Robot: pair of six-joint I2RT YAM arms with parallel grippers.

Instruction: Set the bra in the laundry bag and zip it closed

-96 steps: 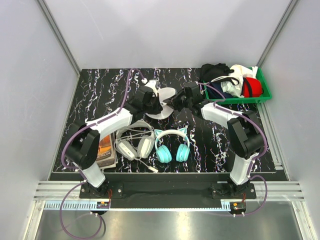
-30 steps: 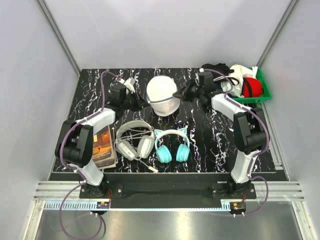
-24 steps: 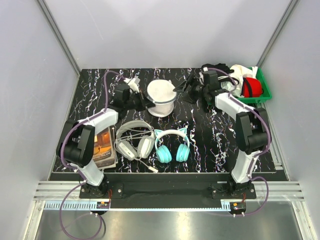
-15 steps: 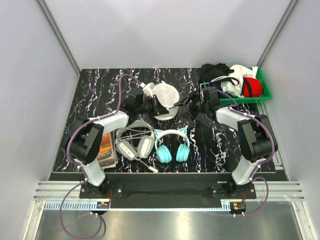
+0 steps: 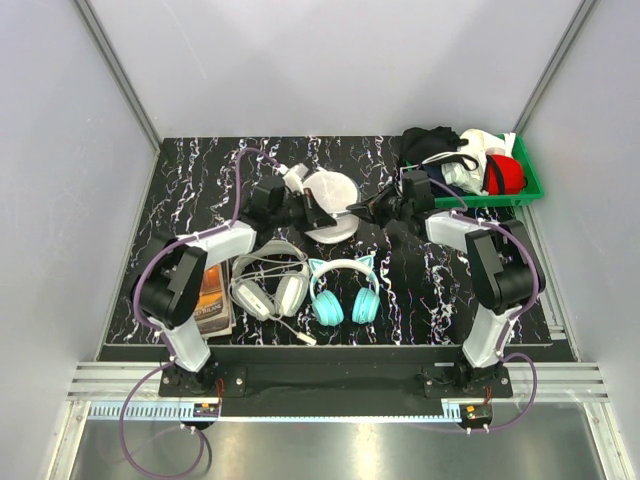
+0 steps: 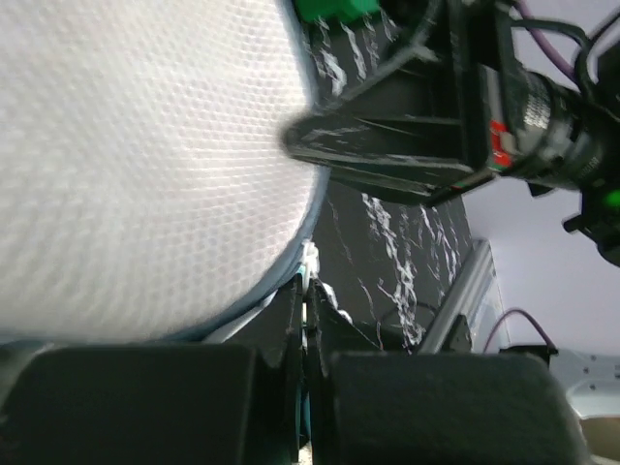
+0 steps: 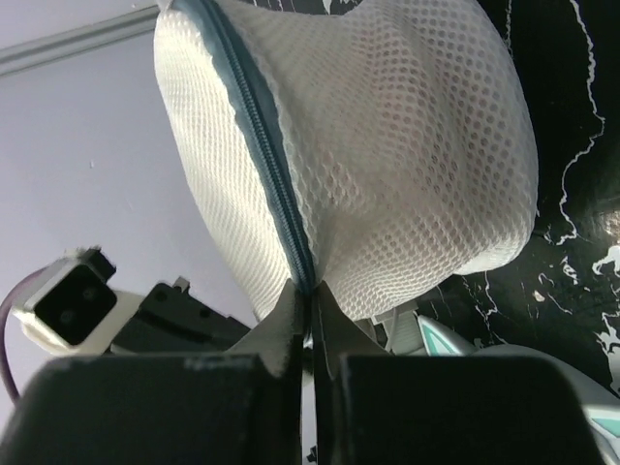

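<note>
The laundry bag (image 5: 330, 192), a white mesh dome with a blue-grey zipper, hangs tilted between my two grippers just above the black marble table. My left gripper (image 5: 312, 212) is shut on its rim from the left; in the left wrist view the bag (image 6: 145, 145) fills the upper left above the closed left gripper (image 6: 308, 291). My right gripper (image 5: 360, 208) is shut on the zipper seam from the right; in the right wrist view the zipper runs down the bag (image 7: 407, 145) into the closed right gripper (image 7: 312, 291). The bra is hidden; nothing of it shows through the mesh.
A green bin (image 5: 532, 180) at the back right holds a red garment (image 5: 505, 175) and a black garment (image 5: 430, 143). White-grey headphones (image 5: 268, 285) and teal cat-ear headphones (image 5: 343, 290) lie in front of the bag. A book (image 5: 210, 295) lies at the left.
Over the last second both arms brought the bag nearer and lower and turned it from upright to tilted. In the last half second the right gripper shifted slightly back and left.
</note>
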